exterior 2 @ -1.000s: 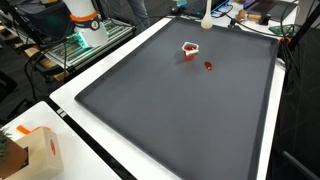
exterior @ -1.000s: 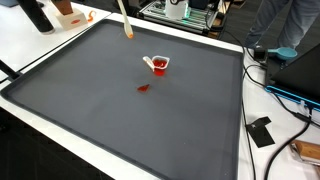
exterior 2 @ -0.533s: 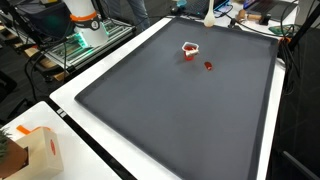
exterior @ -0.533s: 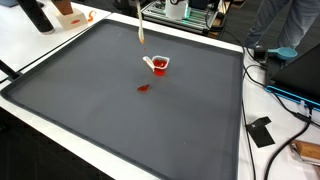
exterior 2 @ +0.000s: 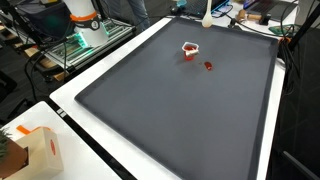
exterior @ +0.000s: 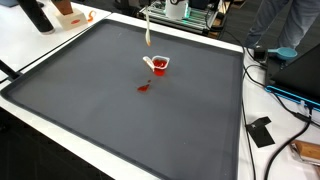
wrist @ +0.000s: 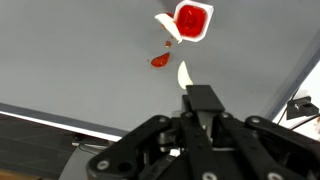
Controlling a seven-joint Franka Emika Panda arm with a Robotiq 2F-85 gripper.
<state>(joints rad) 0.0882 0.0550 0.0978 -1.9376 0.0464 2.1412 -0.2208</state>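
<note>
Dark grey mat (exterior: 120, 125) covers a white table (exterior: 20, 45). Toward its far edge lies a red blob (exterior: 143, 88), and just behind it stands a small cup (exterior: 159, 64) with red content. Only the wrist view shows the gripper (wrist: 200, 100). It points down, closed on a pale stick (wrist: 184, 75) that hangs beside the cup, apart from it.

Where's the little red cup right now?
The red cup sits on the dark mat toward its far edge in both exterior views, a red smear close beside it; in the wrist view it is top centre, past the pale stick.
</note>
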